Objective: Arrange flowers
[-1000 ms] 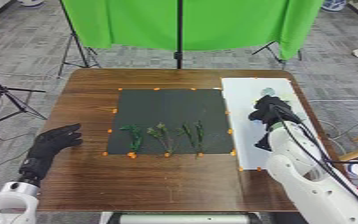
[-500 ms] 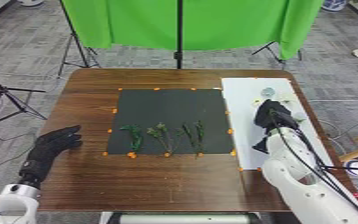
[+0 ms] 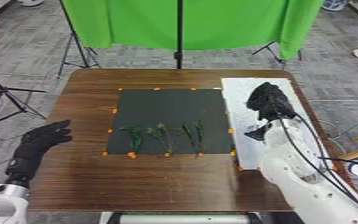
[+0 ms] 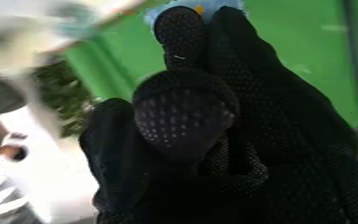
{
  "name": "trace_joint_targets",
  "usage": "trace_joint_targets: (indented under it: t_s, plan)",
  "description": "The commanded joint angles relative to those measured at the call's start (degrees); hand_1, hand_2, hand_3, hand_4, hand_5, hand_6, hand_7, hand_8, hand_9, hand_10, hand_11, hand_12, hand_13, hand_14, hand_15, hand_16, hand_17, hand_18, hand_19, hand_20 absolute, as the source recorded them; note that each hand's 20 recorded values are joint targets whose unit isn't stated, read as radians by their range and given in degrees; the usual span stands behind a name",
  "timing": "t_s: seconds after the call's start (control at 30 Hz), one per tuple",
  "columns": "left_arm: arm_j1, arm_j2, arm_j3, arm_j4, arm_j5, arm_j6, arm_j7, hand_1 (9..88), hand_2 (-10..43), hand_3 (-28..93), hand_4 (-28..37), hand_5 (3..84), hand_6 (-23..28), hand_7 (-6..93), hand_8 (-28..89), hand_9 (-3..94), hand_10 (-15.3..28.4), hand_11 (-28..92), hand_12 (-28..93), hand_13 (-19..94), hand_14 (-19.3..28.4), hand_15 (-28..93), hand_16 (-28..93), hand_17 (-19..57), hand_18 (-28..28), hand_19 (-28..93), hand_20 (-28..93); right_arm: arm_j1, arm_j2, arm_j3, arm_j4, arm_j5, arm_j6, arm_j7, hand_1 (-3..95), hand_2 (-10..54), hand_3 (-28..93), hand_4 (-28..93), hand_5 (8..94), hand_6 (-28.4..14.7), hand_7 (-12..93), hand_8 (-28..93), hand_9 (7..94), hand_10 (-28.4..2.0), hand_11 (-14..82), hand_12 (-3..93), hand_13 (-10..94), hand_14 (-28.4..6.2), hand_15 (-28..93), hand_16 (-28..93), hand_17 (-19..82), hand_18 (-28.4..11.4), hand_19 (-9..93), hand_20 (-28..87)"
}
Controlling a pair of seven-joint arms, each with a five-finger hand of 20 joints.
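We've got green leafy stems laid on the dark fabric mat, black-gloved right hand pinching a pale-blue petalled flower, blooms likely still unplaced.

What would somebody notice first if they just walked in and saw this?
Probably the big bright green cloth hanging behind the table. Next, the black-gloved right hand above the white board, then the green stems lying side by side on the dark mat.

A robotics lab; robot arms; green backdrop; black tripod; grey carpet-like floor.
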Motion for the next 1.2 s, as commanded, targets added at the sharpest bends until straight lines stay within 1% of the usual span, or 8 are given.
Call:
trace_joint_targets:
  t_s: [0.03,0.17,0.23,0.3,0.4,0.73,0.93,1.2]
  plan:
    - [0.77,0.47,0.69,0.27,-5.36,5.93,1.76,23.6,19.4,62,-27.8,47.0,5.3,13.1,-7,46.7,14.4,22,12,42,19.3,27,-1,10.8,15.1,23,26,23.1,-5.92,-12.78,2.45,8.64,-2.51,-11.33,64.6,-9.5,55,-12,80.2,-2.7,23,14,89.3,-10.2,11.0,43.7,93,-1.1,52,37,64,-11.4,93,47]
    - [-1.71,0.58,4.62,1.53,-6.35,9.07,3.51,21.0,31.1,59,-28.3,46.2,5.6,11.0,-7,47.6,14.8,21,11,42,19.1,24,-2,12.7,14.4,21,25,27.03,-11.96,-18.65,6.8,10.39,-4.44,-14.78,64.0,-9.5,56,-12,79.8,-2.5,24,14,89.1,-10.0,11.0,44.0,93,-1.0,52,37,64,-11.1,93,48]
    - [-2.95,0.41,6.31,2.07,-6.0,9.17,3.54,21.0,32.8,59,-28.3,45.9,5.8,10.8,-7,48.1,15.0,21,10,43,19.0,24,-2,13.1,14.1,20,25,27.03,-14.94,-20.42,8.79,9.36,-4.92,-15.66,63.7,-9.5,57,-13,79.8,-2.3,24,14,88.9,-9.8,11.0,44.1,93,-1.0,52,37,64,-11.0,93,48]
    - [-3.9,0.49,7.39,2.56,-5.71,8.01,3.25,21.9,33.2,58,-28.3,45.8,5.9,10.7,-7,48.8,15.0,21,10,44,19.2,24,-2,13.3,14.0,20,25,26.87,-16.92,-21.97,10.22,9.66,-6.06,-16.35,63.6,-9.5,57,-13,79.7,-2.2,24,14,88.9,-9.7,11.0,44.2,93,-0.9,52,37,64,-10.9,93,48]
    - [-4.42,0.57,7.89,2.83,-4.9,6.97,2.57,22.8,33.5,57,-28.3,45.8,6.1,11.0,-7,49.8,14.9,21,10,45,19.2,24,-2,13.4,14.0,21,25,26.87,-19.03,-24.14,12.28,10.08,-9.23,-17.48,63.2,-9.5,57,-13,79.4,-1.7,25,14,89.1,-9.6,11.0,44.1,93,-0.9,53,37,64,-10.9,93,48]
    - [-4.47,0.71,8.17,2.87,-5.15,7.1,2.91,23.9,34.5,55,-28.3,45.0,6.6,10.3,-8,50.5,14.9,21,10,48,18.8,24,-1,13.9,14.2,21,26,29.12,-22.99,-32.52,18.84,8.51,-13.99,-20.03,61.8,-9.5,61,-16,78.1,-0.4,27,13,89.2,-8.8,10.6,44.1,93,-0.8,56,36,64,-11.3,93,51]
    - [-6.14,0.99,9.29,3.76,-5.29,6.44,3.25,25.1,34.9,53,-28.3,43.9,7.2,8.9,-9,50.7,14.5,21,9,49,18.9,24,-1,14.1,14.5,21,26,28.86,-24.76,-34.8,20.17,6.83,-14.08,-20.59,61.5,-9.5,61,-17,77.6,0.4,28,13,89.1,-8.1,10.0,43.8,93,-0.9,56,36,64,-11.7,93,53]
    - [-6.46,1.07,9.74,3.86,-5.11,6.06,2.94,24.4,33.0,53,-28.3,43.5,7.6,7.4,-8,50.8,14.5,21,9,49,19.5,24,-1,13.9,14.8,22,26,28.86,-25.49,-36.09,20.6,6.23,-14.97,-20.15,61.0,-9.5,61,-17,76.9,1.2,27,13,89.4,-7.3,9.4,42.6,93,-0.7,56,35,65,-11.4,93,52]
